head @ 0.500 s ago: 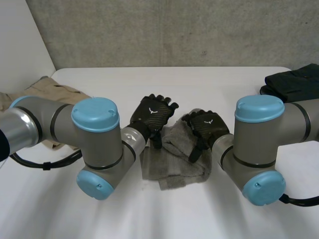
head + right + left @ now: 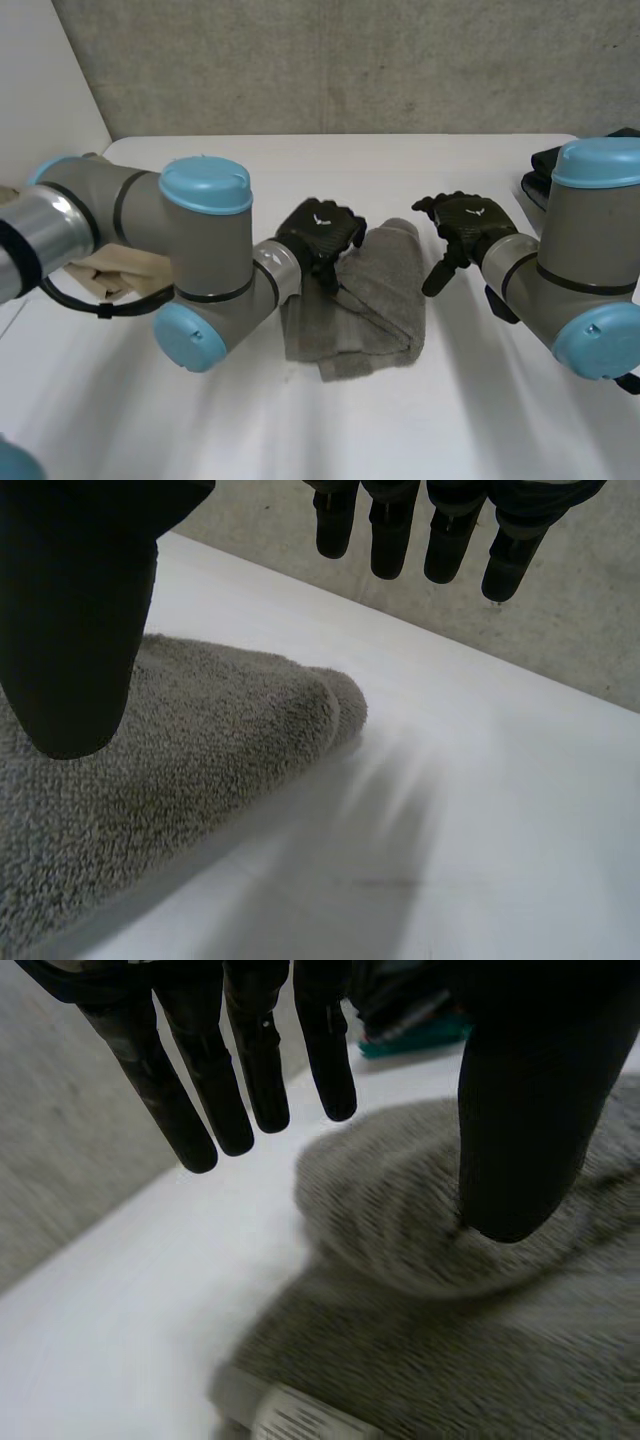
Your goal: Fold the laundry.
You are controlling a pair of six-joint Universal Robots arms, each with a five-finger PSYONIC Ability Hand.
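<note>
The white counter [image 2: 400, 170] runs back to a grey concrete wall [image 2: 330, 60]. Near its middle lies a grey towel [image 2: 365, 310], folded over on itself into a thick, uneven wad. Its far corner is rounded, and a small white label [image 2: 300, 1420] shows at one edge. Over at the counter's left edge a beige cloth [image 2: 110, 270] sits crumpled. At the far right corner lies some dark clothing [image 2: 540, 170], well apart from the towel.

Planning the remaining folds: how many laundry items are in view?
3: a grey towel in the middle, a tan garment behind the left arm, a dark garment behind the right arm. Arms may hide more.
</note>
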